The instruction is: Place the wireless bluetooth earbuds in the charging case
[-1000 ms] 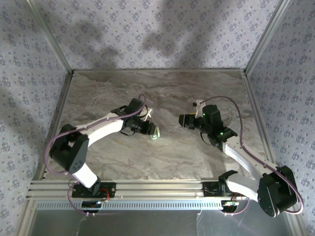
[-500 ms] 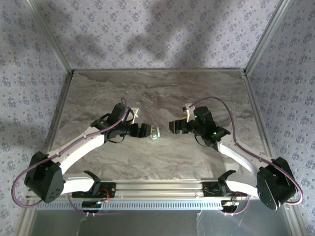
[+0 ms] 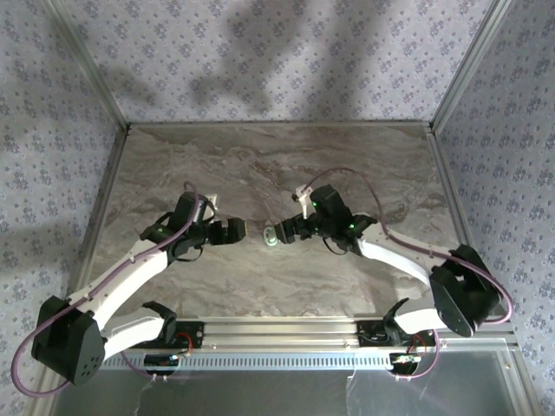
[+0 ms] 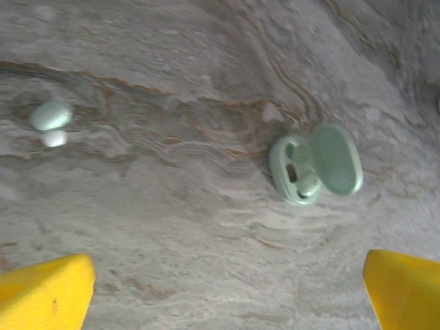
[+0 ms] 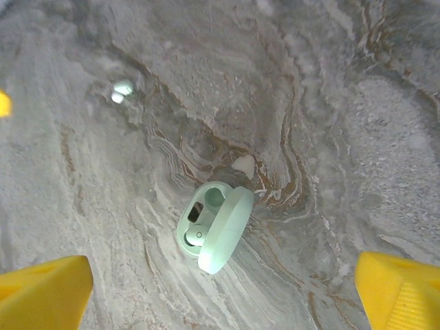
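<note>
- The left gripper (image 3: pixel 238 230) hangs over the marble table (image 3: pixel 364 156), jaws spread wide and holding nothing. Its yellow fingertips (image 4: pixel 42 292) sit at the lower corners of the left wrist view.
- A loose earbud (image 4: pixel 49 115) lies on the table ahead of that left fingertip, well apart from the case.
- The charging case (image 3: pixel 272 236) lies between the two grippers with its lid flipped open and a seated earbud (image 5: pixel 196 236) inside.
- The right gripper (image 3: pixel 286 232) is just beside the case, jaws wide and empty. In the right wrist view the case lies ahead, between its fingertips.

marble tabletop (image 3: pixel 347 165) lies open around charging case (image 5: pixel 206 223).
</note>
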`<action>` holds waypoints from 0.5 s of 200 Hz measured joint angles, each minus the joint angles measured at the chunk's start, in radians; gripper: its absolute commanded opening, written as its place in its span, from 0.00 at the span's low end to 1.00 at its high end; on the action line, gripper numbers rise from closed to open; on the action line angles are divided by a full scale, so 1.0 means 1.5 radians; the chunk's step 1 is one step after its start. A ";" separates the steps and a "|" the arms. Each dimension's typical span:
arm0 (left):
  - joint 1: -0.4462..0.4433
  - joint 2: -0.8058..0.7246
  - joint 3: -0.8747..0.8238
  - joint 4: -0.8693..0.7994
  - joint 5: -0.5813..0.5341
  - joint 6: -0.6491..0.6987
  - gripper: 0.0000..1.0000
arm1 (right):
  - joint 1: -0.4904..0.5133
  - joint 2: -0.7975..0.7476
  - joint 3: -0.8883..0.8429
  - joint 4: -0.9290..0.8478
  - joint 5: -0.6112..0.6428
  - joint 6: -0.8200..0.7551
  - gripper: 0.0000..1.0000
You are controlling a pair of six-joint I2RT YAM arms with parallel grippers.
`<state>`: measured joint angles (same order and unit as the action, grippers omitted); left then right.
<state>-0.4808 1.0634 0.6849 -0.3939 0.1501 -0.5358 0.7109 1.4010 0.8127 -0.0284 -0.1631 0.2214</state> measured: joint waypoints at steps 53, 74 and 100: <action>0.062 -0.046 -0.031 -0.007 -0.035 -0.021 1.00 | 0.043 0.113 0.082 -0.069 0.043 -0.023 1.00; 0.080 -0.046 -0.037 -0.010 -0.039 -0.023 1.00 | 0.057 0.155 0.112 -0.095 0.061 -0.033 1.00; 0.090 -0.046 -0.038 -0.010 -0.039 -0.023 1.00 | 0.075 0.192 0.139 -0.130 0.096 -0.044 1.00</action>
<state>-0.3466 0.9951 0.6281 -0.4095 0.0921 -0.5697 0.8230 1.6890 1.0210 -0.2234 -0.0196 0.1551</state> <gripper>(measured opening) 0.997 0.999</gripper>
